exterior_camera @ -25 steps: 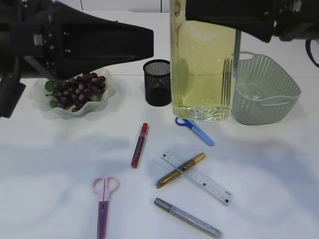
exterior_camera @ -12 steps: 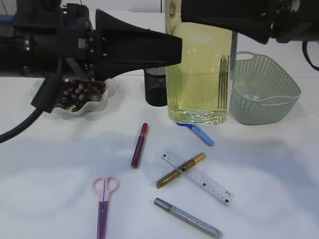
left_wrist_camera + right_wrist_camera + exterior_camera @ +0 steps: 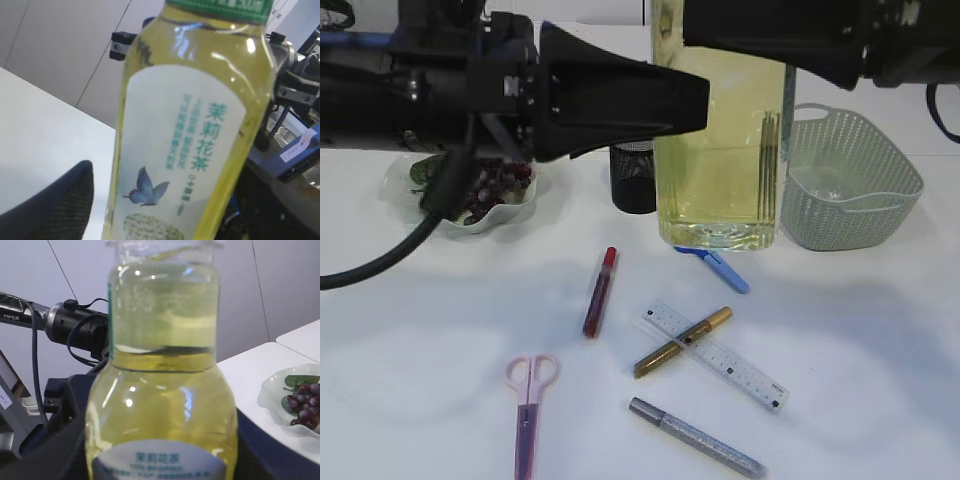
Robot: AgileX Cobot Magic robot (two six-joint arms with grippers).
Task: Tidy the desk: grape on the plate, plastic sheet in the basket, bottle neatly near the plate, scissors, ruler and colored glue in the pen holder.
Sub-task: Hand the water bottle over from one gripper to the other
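Note:
A tall bottle [image 3: 720, 170] of yellow tea is held upright above the table. It fills the right wrist view [image 3: 165, 390], where my right gripper [image 3: 725, 35] is shut on it. My left gripper [image 3: 700, 100] is open beside the bottle [image 3: 190, 125], one finger [image 3: 55, 210] apart from it. Grapes [image 3: 495, 185] lie on the plate [image 3: 515, 212]. Red glue [image 3: 599, 292], gold glue [image 3: 682, 342], silver glue [image 3: 695, 437], ruler [image 3: 730, 365], pink scissors [image 3: 528, 410] and blue scissors [image 3: 720, 265] lie on the table. The black pen holder [image 3: 633, 180] stands behind.
A grey-green basket [image 3: 850, 180] stands right of the bottle, with something clear inside. The gold glue lies across the ruler. The blue scissors' handles are hidden behind the bottle's base. The left arm hides part of the plate.
My left arm has swung right, its gripper now at the bottle's left side. The bottle has shifted slightly left with the right gripper.

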